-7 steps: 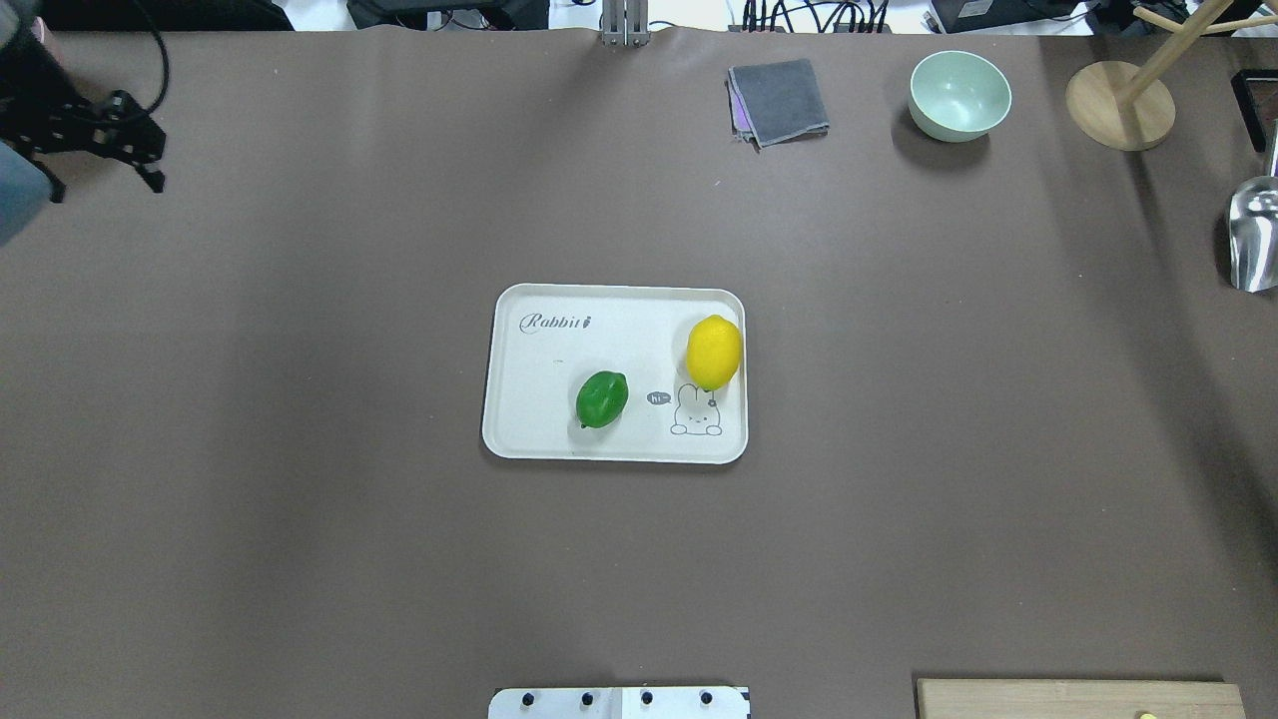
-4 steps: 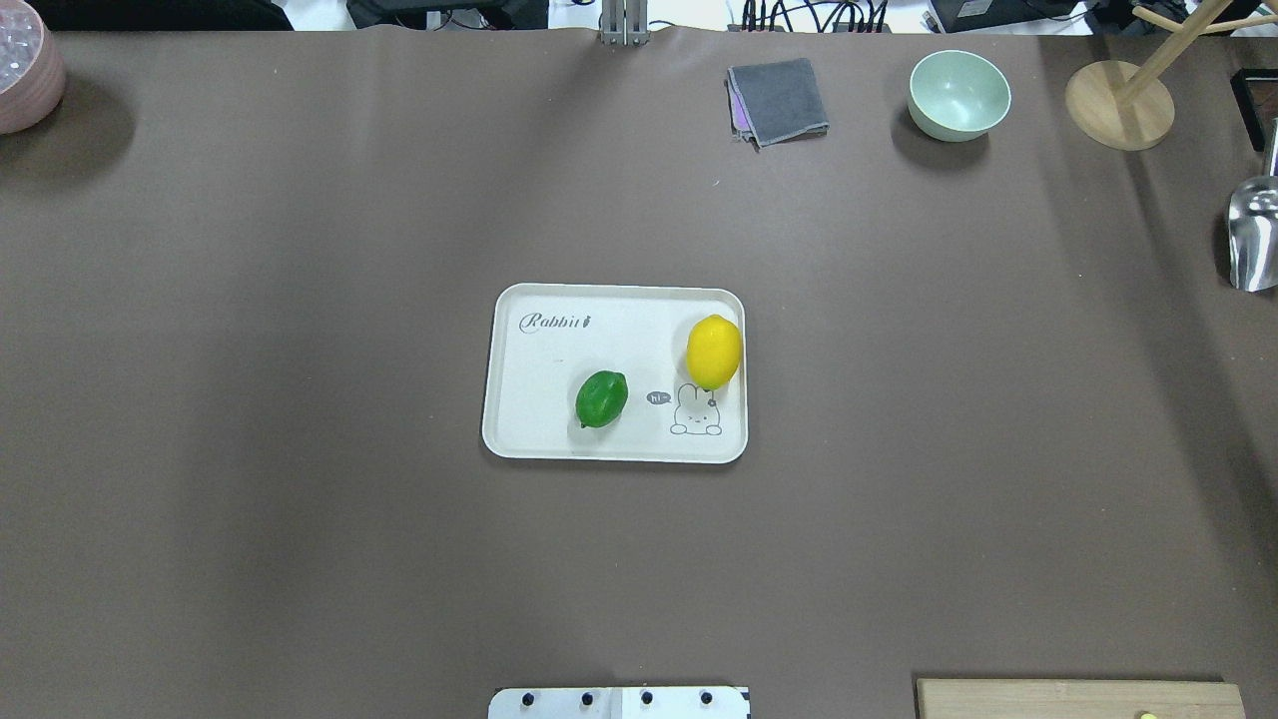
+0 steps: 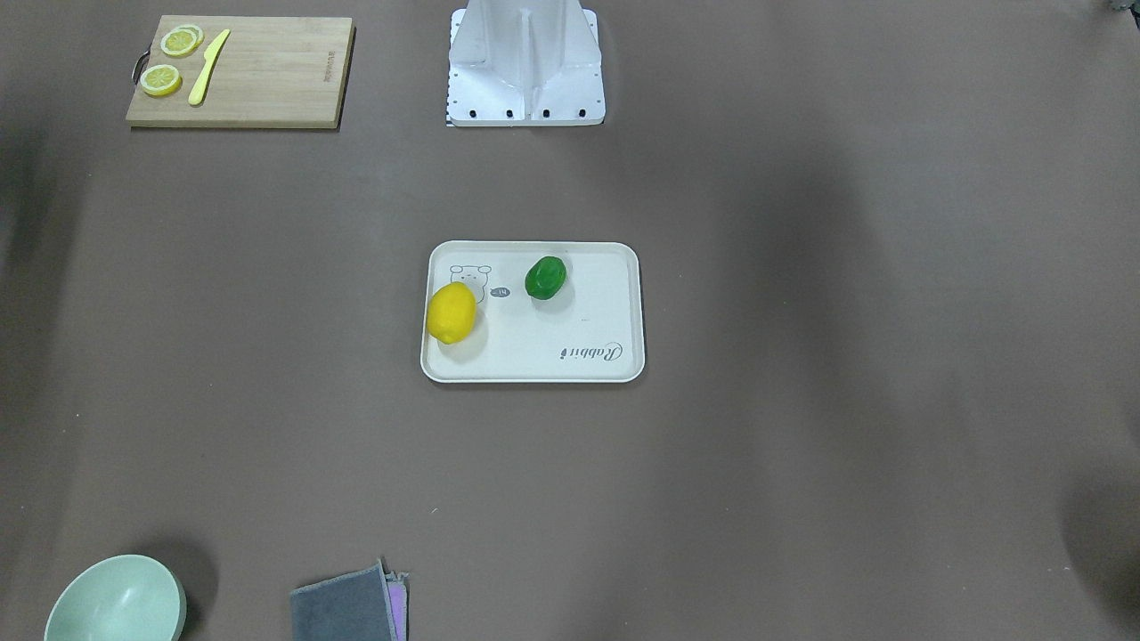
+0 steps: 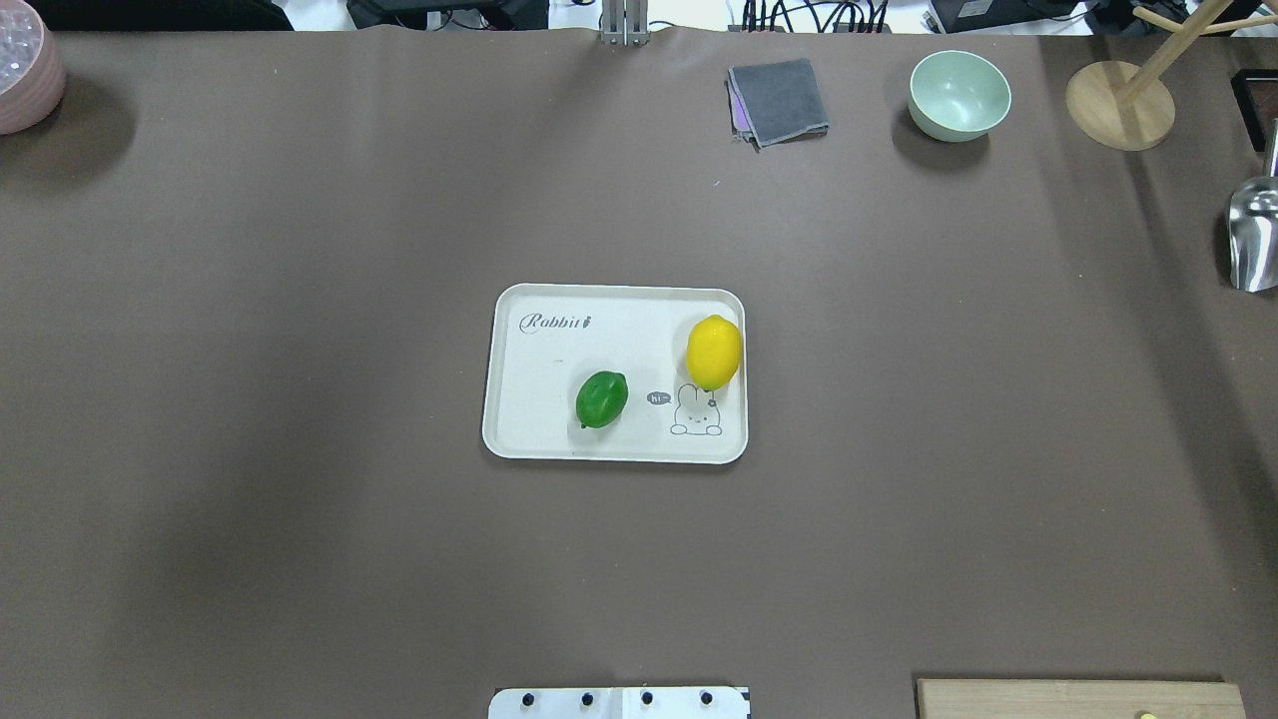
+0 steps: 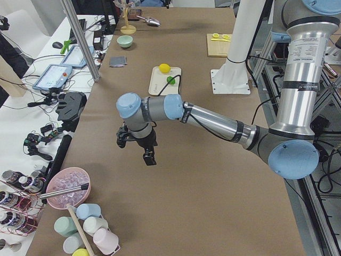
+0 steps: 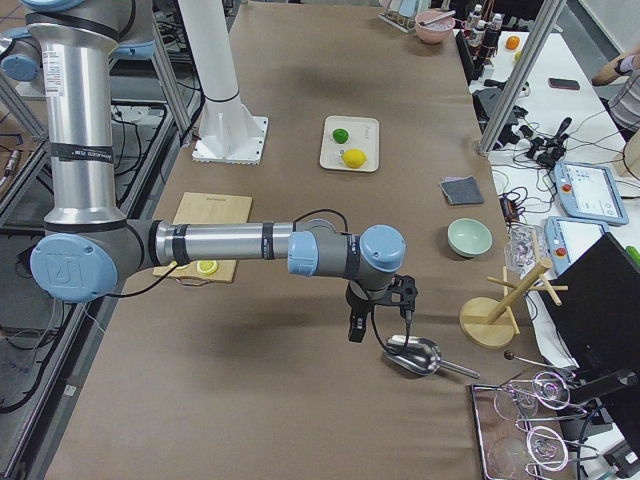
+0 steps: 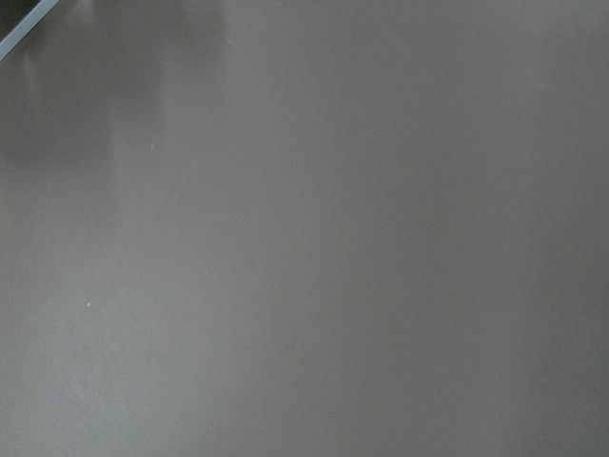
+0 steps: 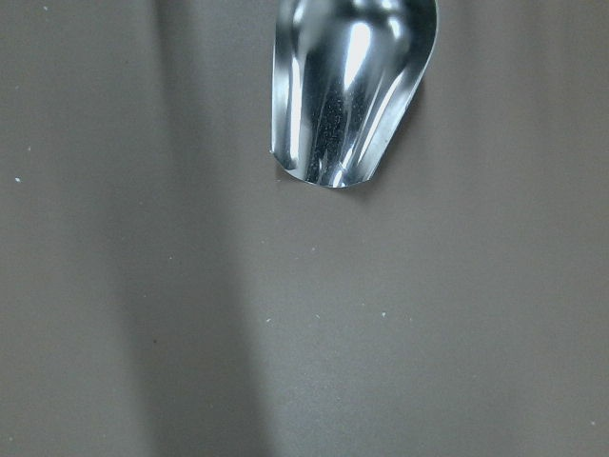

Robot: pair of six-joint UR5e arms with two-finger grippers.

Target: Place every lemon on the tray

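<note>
The off-white tray (image 4: pixel 539 379) with the "Rabbit" script lies at the table's middle; it also shows in the front view (image 3: pixel 570 343). The yellow lemon (image 4: pixel 714 352) (image 3: pixel 451 312) lies on the tray by the bear drawing. The green lemon (image 4: pixel 601 399) (image 3: pixel 545 278) lies on the tray beside it. My left gripper (image 5: pixel 137 146) hangs over bare table far from the tray, at the left end. My right gripper (image 6: pixel 380 325) hangs at the right end beside a metal scoop (image 8: pixel 352 86). Both show only in the side views, and both are open.
A cutting board (image 3: pixel 267 71) with lemon slices and a yellow knife lies near the robot base (image 3: pixel 525 62). A mint bowl (image 4: pixel 959 95), a grey cloth (image 4: pixel 779 100), a wooden stand (image 4: pixel 1118 105) and a pink bowl (image 4: pixel 25 65) stand along the far edge.
The left arm's gripper, seen at the overhead view's top left one second ago, has moved out of that view and uncovered the pink bowl. The lemons and tray have not moved.
</note>
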